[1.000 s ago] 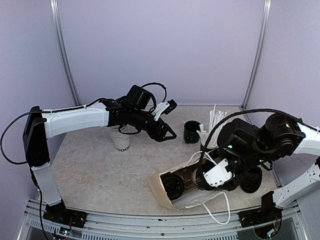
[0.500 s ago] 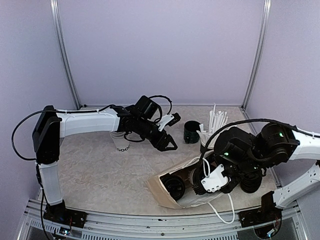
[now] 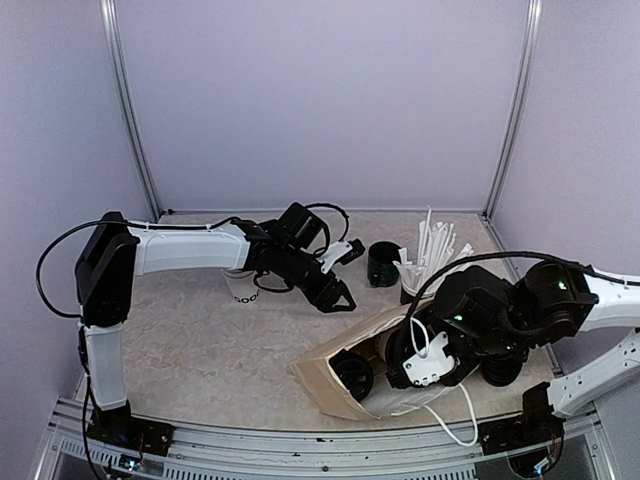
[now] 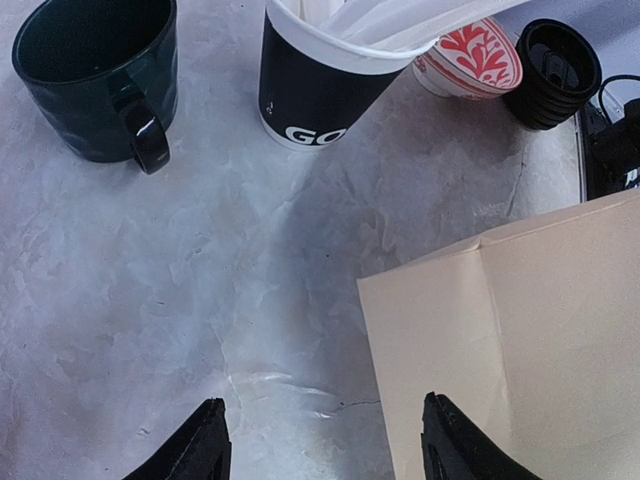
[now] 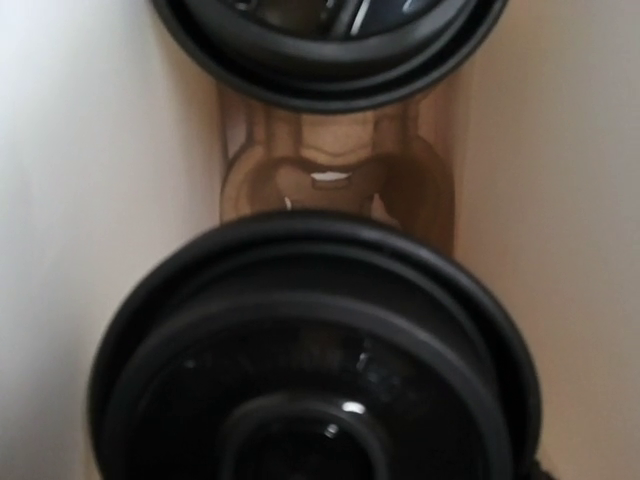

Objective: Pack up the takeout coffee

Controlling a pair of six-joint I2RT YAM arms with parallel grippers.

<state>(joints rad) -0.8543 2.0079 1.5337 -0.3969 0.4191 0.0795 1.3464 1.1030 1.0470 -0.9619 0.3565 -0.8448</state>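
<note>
A tan paper bag (image 3: 368,327) lies on its side with its mouth toward my right arm. Two takeout coffee cups sit inside it in a brown tray (image 5: 330,185); the right wrist view shows their black lids, one near (image 5: 315,370) and one far (image 5: 325,40). One lid also shows in the top view (image 3: 352,377). My right gripper (image 3: 402,362) is at the bag's mouth, its fingers hidden. Another white cup (image 3: 240,287) with black lettering stands behind my left arm, its top hidden. My left gripper (image 3: 335,297) is open and empty, its fingertips (image 4: 210,445) over the table at the bag's corner (image 4: 540,340).
A dark green mug (image 3: 382,263) (image 4: 95,80) and a black cup with white sticks (image 3: 420,268) (image 4: 320,85) stand at the back right. A red-patterned cup (image 4: 470,58) and a stack of black lids are to their right, nearer the front. The bag's white cord handles (image 3: 445,425) trail near the front edge.
My left gripper has moved down toward the bag's upper corner. My right wrist has shifted slightly left at the bag's mouth, and the bag's upper side now stands higher.
</note>
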